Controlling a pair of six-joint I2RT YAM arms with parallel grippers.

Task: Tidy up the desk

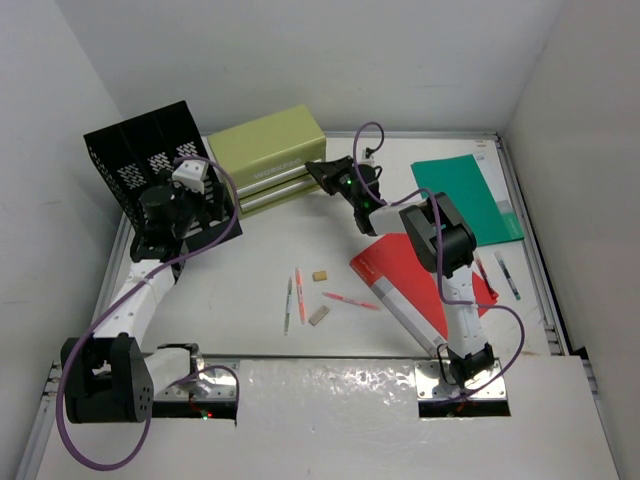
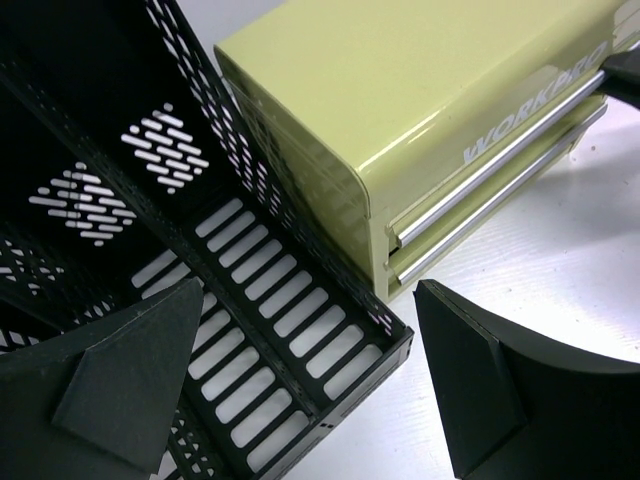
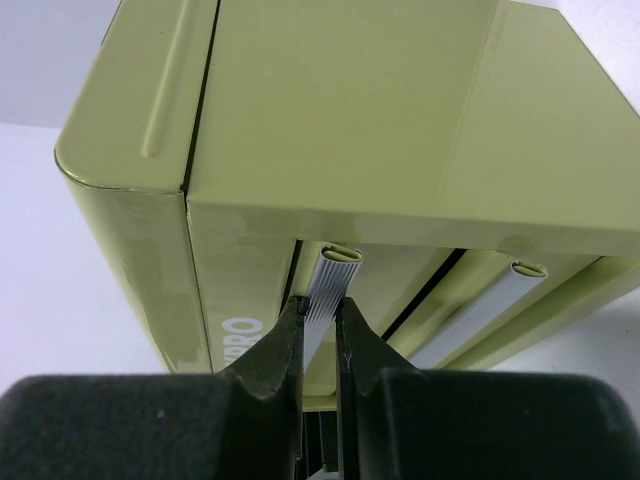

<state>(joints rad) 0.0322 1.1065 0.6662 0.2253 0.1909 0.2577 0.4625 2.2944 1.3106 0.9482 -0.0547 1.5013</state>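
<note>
The desk (image 1: 250, 270) is a white tabletop between white walls. An olive-green drawer box (image 1: 265, 150) stands at the back, with both drawers looking closed. My right gripper (image 1: 322, 175) is shut on the upper drawer's silver handle (image 3: 332, 280), with a finger on each side of the bar (image 3: 320, 320). My left gripper (image 1: 190, 190) is open and empty, hovering over the near corner of a black mesh file organizer (image 1: 145, 165), which also shows in the left wrist view (image 2: 250, 330). A red notebook (image 1: 395, 275) lies under the right arm, and a green folder (image 1: 465, 195) lies at the back right.
Two pens (image 1: 293, 300) and a pink pen (image 1: 350, 300) lie mid-desk beside two small tan erasers (image 1: 320, 274) (image 1: 318, 315). Two more pens (image 1: 507, 275) lie near the right rail. The organizer stands right beside the drawer box (image 2: 420, 120).
</note>
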